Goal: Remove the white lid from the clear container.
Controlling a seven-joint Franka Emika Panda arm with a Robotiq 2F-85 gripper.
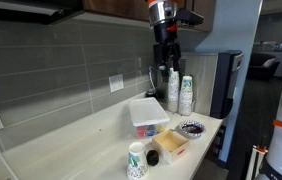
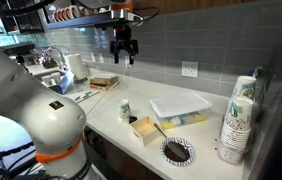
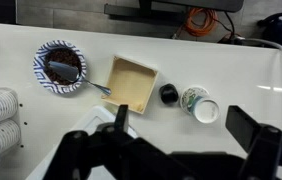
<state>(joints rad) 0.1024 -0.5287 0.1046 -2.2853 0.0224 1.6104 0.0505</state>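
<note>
White plastic lid (image 2: 181, 105), seated on the clear container (image 2: 184, 119) on the counter (image 2: 109, 106), is found well below the raised gripper (image 2: 124, 57) toward 4 o'clock, its long axis judged roughly 8-to-2, while the jaws are seen spread apart.

My end effector (image 3: 186, 128) is black all over. In the wrist view its two fingers (image 3: 249, 128) are blocky dark shapes on angular link bars, with open gaps between the bars. In both exterior views it is a narrow black body forking into two slim prongs. Above it my wrist (image 1: 161, 12) is a silvery-grey cylinder with a red-orange band (image 2: 124, 7), and a black block (image 1: 187, 18) juts from its side. A rounded, glossy white shell (image 2: 41, 125) with an orange ring (image 2: 56, 157) shows too — I cannot tell whether it is mine.
</note>
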